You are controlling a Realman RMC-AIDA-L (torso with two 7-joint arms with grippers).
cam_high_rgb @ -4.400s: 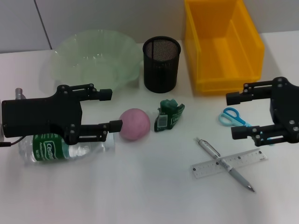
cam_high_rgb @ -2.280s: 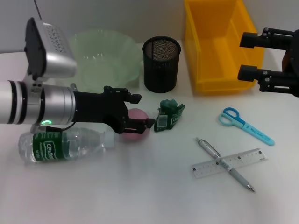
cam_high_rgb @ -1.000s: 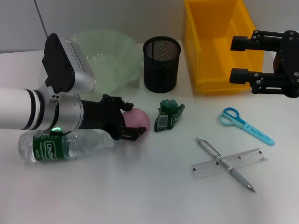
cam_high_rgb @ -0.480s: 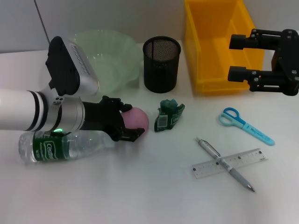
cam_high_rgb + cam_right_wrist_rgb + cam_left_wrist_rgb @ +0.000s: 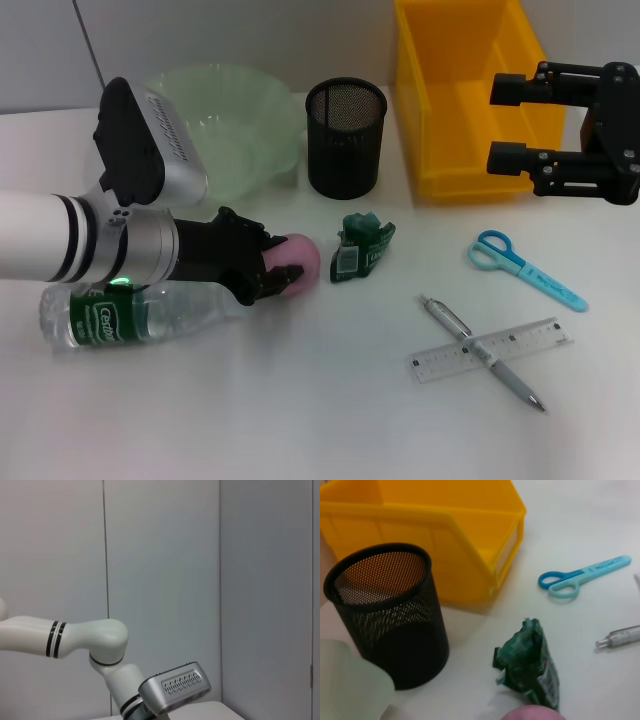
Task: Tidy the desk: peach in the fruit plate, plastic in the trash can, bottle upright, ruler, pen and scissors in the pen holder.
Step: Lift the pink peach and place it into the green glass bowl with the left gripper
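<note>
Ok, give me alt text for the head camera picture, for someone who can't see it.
The left pincer closes around a pink peach beside a lying bottle. The right pincer hangs open over a yellow bin; scissors, pen and ruler lie on the desk.

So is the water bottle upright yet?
No, the water bottle lies on its side on the table, beneath the left gripper at the peach.

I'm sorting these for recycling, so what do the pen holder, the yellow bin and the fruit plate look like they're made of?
Pen holder: looks like black metal mesh, matte; the weave shows light through it. Yellow bin: likely moulded plastic, smooth with a slight sheen. Fruit plate: translucent pale green with a wavy rim, either plastic or glass.
</note>
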